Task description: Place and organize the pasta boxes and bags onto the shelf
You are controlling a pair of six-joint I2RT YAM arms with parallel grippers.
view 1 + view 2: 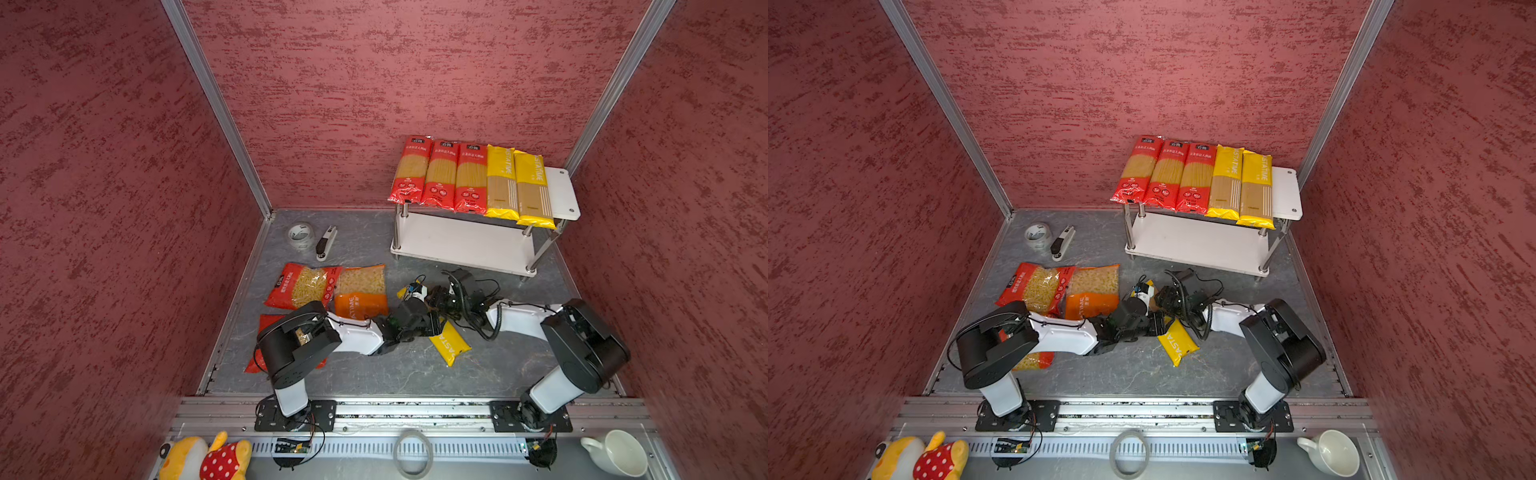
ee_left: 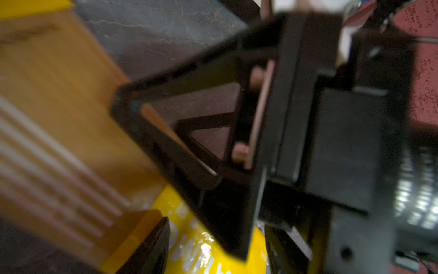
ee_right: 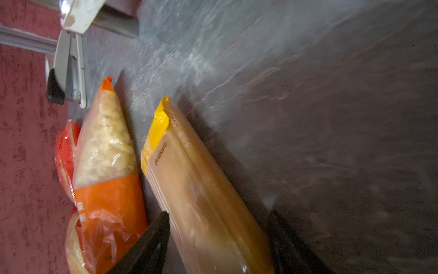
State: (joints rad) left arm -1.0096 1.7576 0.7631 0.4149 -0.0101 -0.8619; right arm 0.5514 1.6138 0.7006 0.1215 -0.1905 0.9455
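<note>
My left fingers: at the printed yellow end of the yellow spaghetti pack, one finger just beside it. I cannot tell whether they grip.
My right fingers: apart, one on each side of the same pack. I cannot tell whether they press it.
Pack: slantwise on the surface, in front of the shelf, not touching it.
Shelf top: three red spaghetti packs and two yellow packs, side by side.
To my left: orange bag touching a red bag.
</note>
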